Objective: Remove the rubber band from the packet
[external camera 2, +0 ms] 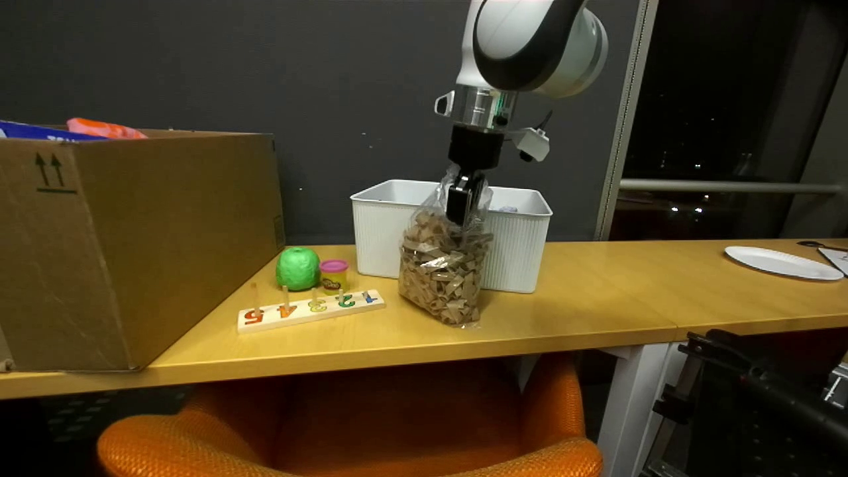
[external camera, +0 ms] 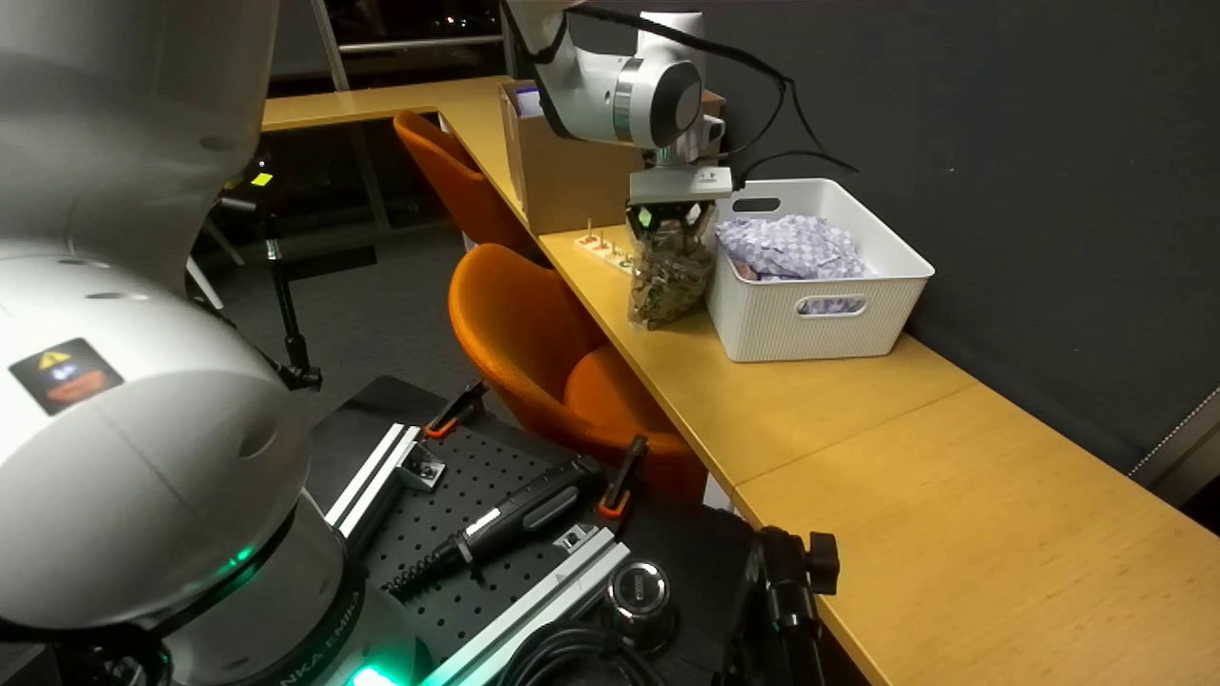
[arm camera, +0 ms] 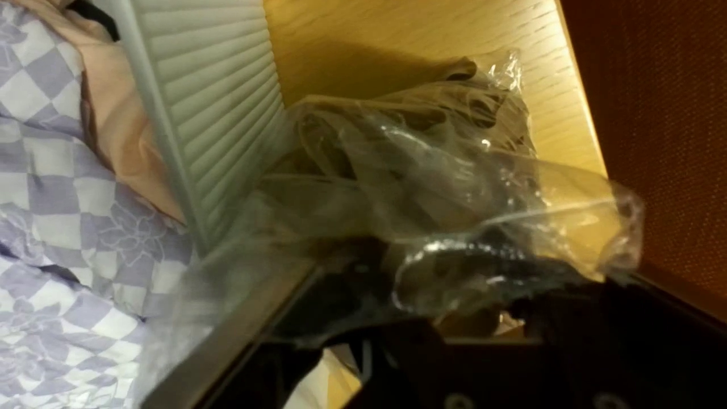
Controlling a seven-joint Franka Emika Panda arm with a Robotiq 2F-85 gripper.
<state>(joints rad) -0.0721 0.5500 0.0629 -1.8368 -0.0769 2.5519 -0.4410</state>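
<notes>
The packet, a clear plastic bag of tan-brown pieces, stands upright on the table beside the white basket in both exterior views (external camera: 664, 291) (external camera 2: 442, 281). Its crumpled clear top fills the middle of the wrist view (arm camera: 420, 153). My gripper (external camera: 675, 229) points down at the top of the packet; it also shows side-on in an exterior view (external camera 2: 462, 205). In the wrist view the gripper's fingers (arm camera: 454, 272) stand apart, with loose film over and between them. I cannot make out a rubber band in any view.
The white basket (external camera: 810, 329) with checked cloth stands right beside the packet. A large cardboard box (external camera 2: 192, 245), a green round object (external camera 2: 297, 268), a small tub (external camera 2: 334, 275) and a number peg board (external camera 2: 311, 313) are nearby. An orange chair (external camera 2: 351, 424) stands at the table's edge.
</notes>
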